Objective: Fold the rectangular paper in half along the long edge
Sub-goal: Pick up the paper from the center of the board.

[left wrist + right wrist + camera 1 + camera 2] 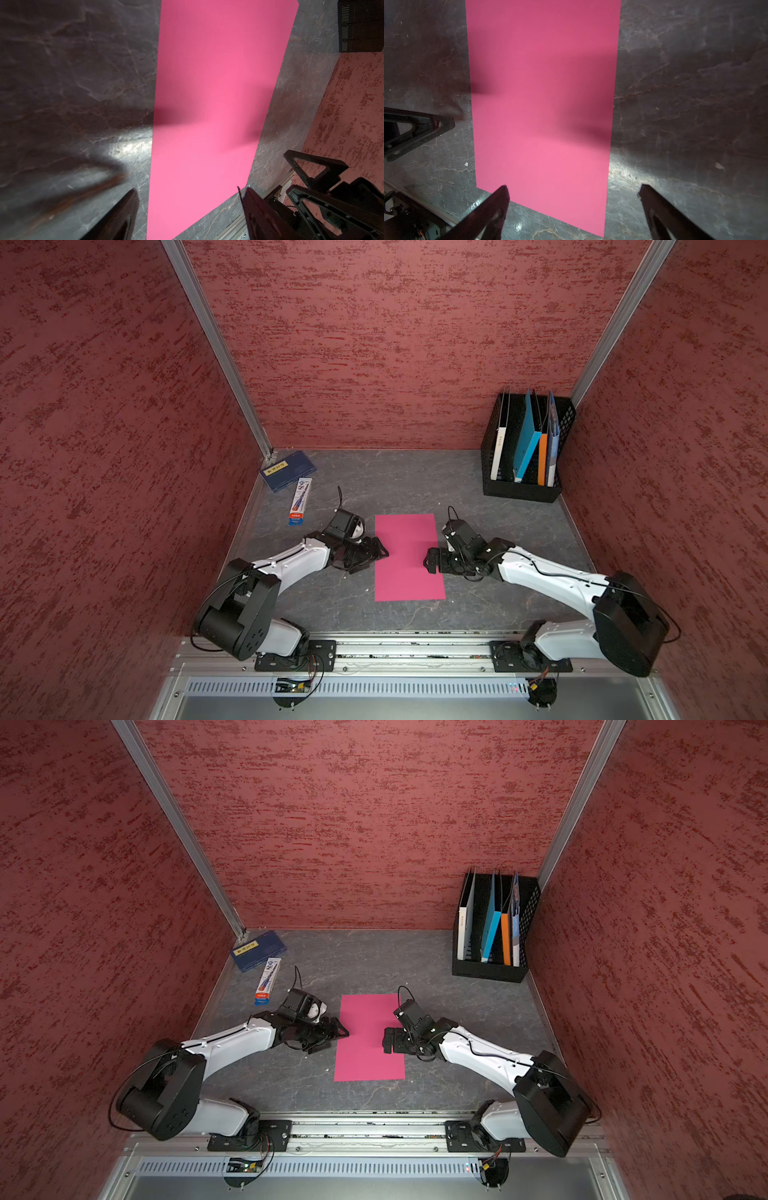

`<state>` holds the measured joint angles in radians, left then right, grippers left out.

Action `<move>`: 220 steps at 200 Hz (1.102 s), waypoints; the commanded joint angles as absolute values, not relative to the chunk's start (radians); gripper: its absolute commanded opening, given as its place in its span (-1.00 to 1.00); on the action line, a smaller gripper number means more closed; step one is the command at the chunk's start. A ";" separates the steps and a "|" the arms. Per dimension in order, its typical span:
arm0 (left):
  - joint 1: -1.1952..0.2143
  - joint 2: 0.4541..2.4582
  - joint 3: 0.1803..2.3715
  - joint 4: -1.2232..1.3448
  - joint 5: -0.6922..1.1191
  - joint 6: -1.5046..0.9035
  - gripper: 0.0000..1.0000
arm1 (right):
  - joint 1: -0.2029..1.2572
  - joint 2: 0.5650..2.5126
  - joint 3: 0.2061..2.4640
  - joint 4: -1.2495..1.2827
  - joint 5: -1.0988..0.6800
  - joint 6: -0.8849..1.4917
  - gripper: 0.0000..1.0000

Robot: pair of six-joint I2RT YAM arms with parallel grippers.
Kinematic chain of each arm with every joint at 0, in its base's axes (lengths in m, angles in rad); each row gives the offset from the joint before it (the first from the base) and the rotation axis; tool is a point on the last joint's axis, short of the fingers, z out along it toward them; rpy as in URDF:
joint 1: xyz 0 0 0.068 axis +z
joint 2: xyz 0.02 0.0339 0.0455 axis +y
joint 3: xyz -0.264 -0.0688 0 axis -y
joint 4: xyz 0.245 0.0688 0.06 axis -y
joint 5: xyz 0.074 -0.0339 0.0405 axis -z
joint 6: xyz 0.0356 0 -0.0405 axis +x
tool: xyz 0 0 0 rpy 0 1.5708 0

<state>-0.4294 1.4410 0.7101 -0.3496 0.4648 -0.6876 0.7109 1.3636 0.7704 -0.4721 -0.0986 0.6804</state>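
We find the rectangular paper (409,572) lying flat on the table (478,489). Its long axis runs from the robot's base toward the back wall (415,344). The left gripper (381,552) stands at its left long edge and the right gripper (430,561) at its right long edge. Both are near mid-length and face each other across the sheet. Both show jaws spread, holding nothing. Neither arm is clearly nearer; we judge either long edge could be carried across.
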 commanded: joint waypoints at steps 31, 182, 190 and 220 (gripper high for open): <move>-0.434 1.463 0.768 -0.509 0.322 -0.595 0.39 | 0.609 1.374 0.717 -0.380 -0.230 0.640 0.97; -0.434 1.622 0.763 -0.419 0.319 -0.593 -1.00 | 0.560 1.514 0.732 -0.252 -0.334 0.625 0.97; -0.434 1.634 0.762 -0.409 0.325 -0.596 -1.00 | 0.559 1.522 0.737 -0.250 -0.340 0.623 0.97; -0.439 1.661 0.766 -0.390 0.332 -0.603 -1.00 | 0.560 1.524 0.753 -0.257 -0.345 0.613 0.97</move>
<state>-0.4332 1.6115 0.7803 -0.3981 0.3637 -0.6025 0.5655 1.5112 0.7303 -0.2569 -0.3302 0.6342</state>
